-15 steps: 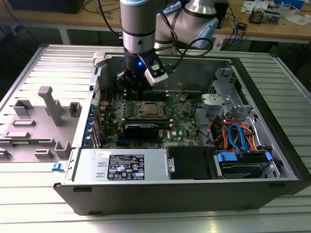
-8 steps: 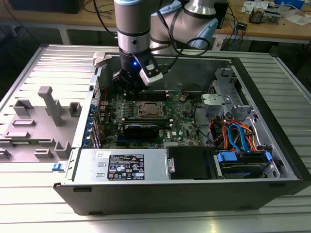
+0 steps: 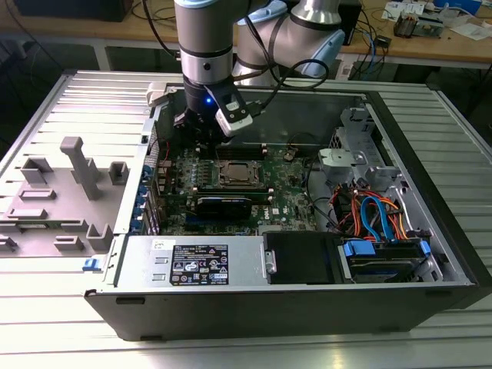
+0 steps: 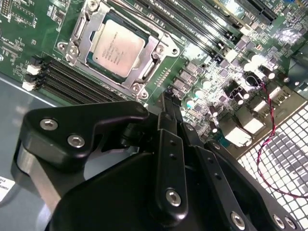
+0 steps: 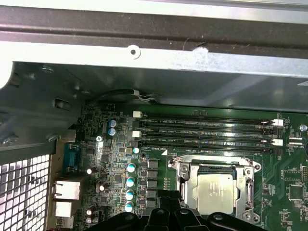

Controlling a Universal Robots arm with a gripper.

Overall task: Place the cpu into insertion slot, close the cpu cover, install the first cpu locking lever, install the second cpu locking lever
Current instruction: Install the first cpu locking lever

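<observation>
- An open computer case (image 3: 269, 311) is seen lying on its side on a ribbed metal table (image 3: 46, 338), with its inside laid bare.
- The arm (image 3: 206, 46) is lowered into the case from above, near the rear wall.
- A green motherboard (image 3: 290, 201) is mounted on the floor of the case.
- The gripper (image 4: 167, 98) is held over the motherboard, near the insertion slot (image 5: 179, 168) but apart from it, on the exterior view's left of it. Its fingers (image 4: 169, 144) are drawn close together, and nothing is held between them.
- The cpu cover (image 4: 85, 42) is laid flat over the slot, framing the chip.
- The cpu (image 4: 115, 47) is seated in the slot, its silver-grey top shown through the cover's window in both wrist views.
</observation>
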